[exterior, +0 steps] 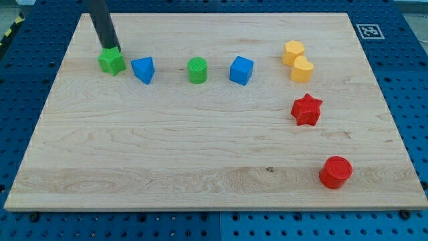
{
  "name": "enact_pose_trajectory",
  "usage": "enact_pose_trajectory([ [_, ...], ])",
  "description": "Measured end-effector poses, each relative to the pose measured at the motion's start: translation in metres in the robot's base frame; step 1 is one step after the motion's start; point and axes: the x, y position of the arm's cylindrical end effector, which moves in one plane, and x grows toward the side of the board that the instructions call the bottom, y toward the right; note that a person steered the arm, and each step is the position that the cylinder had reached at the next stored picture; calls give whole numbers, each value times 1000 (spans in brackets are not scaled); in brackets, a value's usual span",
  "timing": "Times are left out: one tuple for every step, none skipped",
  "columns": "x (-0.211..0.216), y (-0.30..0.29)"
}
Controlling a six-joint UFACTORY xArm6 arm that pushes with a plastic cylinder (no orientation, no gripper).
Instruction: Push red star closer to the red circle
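The red star lies at the view's right, above the red circle, which sits near the board's lower right corner. A gap of bare wood separates them. My tip is at the view's upper left, touching the top edge of the green star, far from both red blocks.
A blue triangle-like block, a green cylinder and a blue cube stand in a row across the top. A yellow hexagon and a yellow heart-like block sit just above the red star. The wooden board ends close below the red circle.
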Motion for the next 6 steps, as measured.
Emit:
enact_pose_trajectory([
  [17,0],
  [18,0],
  [18,0],
  [-18,1],
  [-45,41],
  [-49,113],
])
